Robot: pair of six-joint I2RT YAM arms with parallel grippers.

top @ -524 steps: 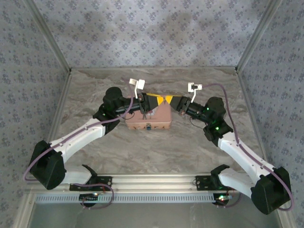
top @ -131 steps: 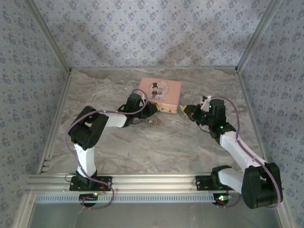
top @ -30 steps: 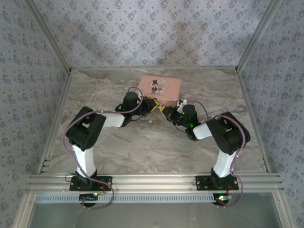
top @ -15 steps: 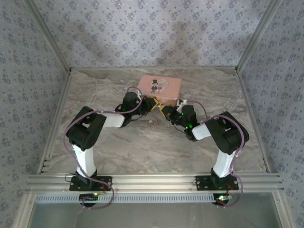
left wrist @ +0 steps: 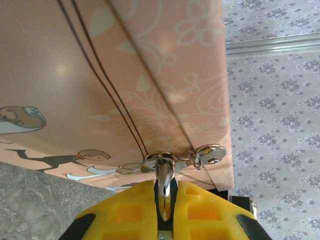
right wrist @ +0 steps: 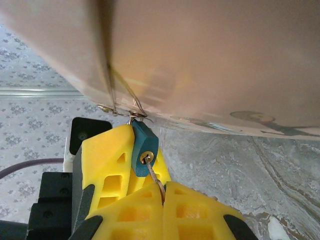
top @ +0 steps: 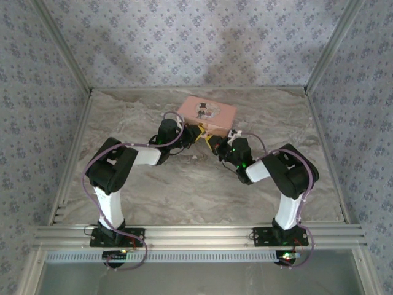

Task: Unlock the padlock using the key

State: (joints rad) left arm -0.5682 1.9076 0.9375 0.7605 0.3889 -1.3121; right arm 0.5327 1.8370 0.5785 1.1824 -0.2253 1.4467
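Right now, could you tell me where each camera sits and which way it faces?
Top external: above and behind the robot, looking down at the table; left arm and right arm meet beside the pink tin.
Left wrist: behind the left fingers, facing the tin's side; they pinch the padlock.
Right wrist: behind the right fingers, facing the padlock; they hold the key.
Shared: both wrists see the tin.
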